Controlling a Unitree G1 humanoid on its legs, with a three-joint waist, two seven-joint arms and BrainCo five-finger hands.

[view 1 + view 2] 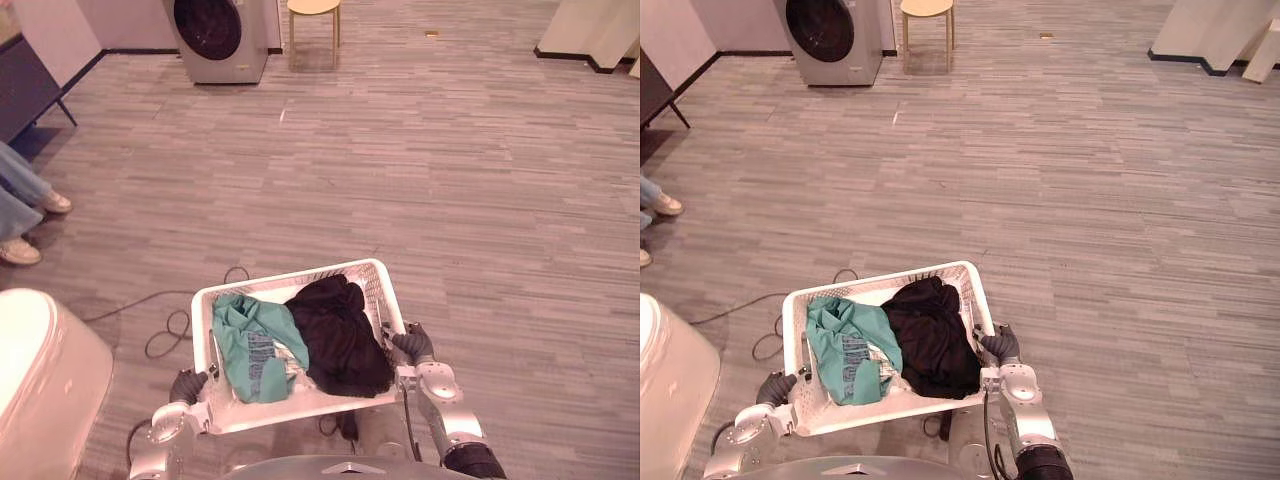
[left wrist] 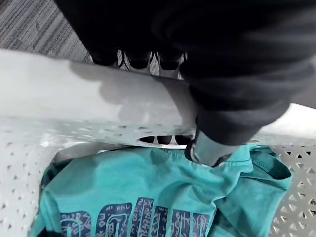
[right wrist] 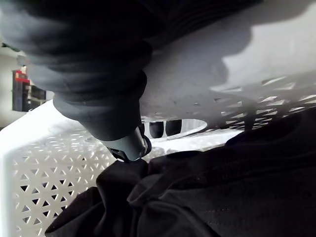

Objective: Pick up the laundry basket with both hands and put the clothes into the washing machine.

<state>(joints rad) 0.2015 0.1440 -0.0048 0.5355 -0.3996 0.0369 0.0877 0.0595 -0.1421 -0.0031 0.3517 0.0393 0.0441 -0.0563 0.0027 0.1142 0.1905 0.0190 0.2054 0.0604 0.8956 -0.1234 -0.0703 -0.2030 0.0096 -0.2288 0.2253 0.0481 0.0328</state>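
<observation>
The floor (image 1: pixel 450 180) is laid with grey, finely striped planks and is evenly lit. A pale wooden stool (image 1: pixel 313 7) is placed at the far wall (image 1: pixel 130 20), which is finished with a dark skirting. At the far right a white wall section (image 1: pixel 590 30) is edged the same way, with a dark strip along its base. A dark panel (image 1: pixel 22 90) on a thin slanted leg is seen at the left edge, with a person's legs (image 1: pixel 15 178) in blue jeans and pale shoes nearer. A white rounded object (image 1: pixel 40 370) is cut off at the lower left; what it is cannot be told.
</observation>
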